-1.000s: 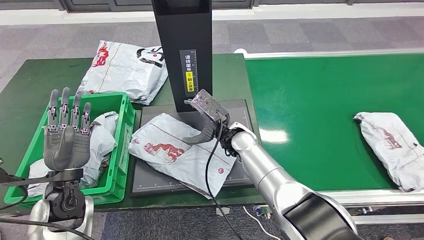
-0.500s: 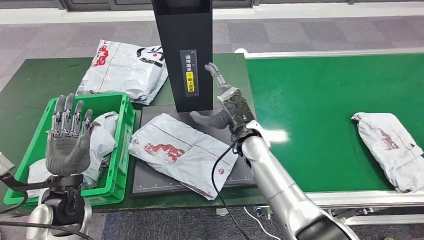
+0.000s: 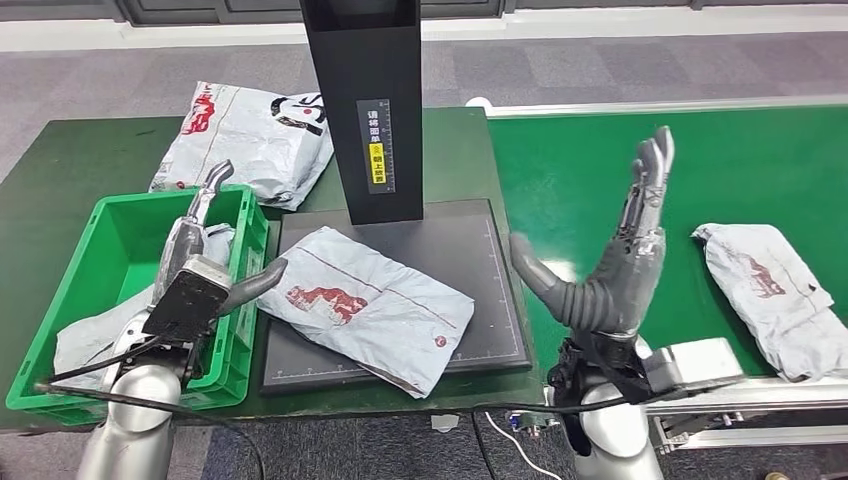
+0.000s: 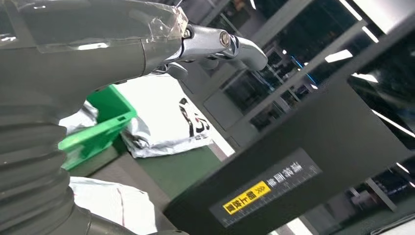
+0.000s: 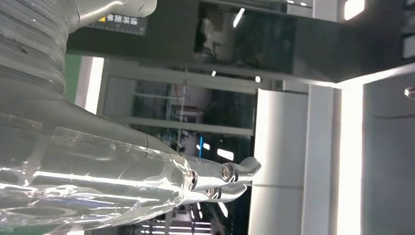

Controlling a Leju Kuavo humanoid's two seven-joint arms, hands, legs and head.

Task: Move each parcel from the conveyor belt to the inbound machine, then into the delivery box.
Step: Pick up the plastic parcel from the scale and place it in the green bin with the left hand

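A grey plastic mailer parcel with red print (image 3: 365, 305) lay flat on the dark square plate of the inbound machine (image 3: 490, 290), in front of its black upright column (image 3: 368, 100). My left hand (image 3: 200, 275) hung over the right wall of the green plastic delivery box (image 3: 60, 300), released and holding nothing, its thumb reaching toward the parcel's left edge; the parcel sat at three o'clock from that hand, just beside it. My right hand (image 3: 610, 270) stood upright over the green conveyor belt (image 3: 700, 160), fingers straight and apart, grasping nothing, with the parcel well apart at nine o'clock. A second grey parcel (image 3: 770, 295) rested on the belt at three o'clock from my right hand. Crumpled grey parcels (image 3: 85, 335) lay inside the box, and another printed one (image 3: 250, 135) on the dark green bench (image 3: 60, 160) at twelve o'clock from it.
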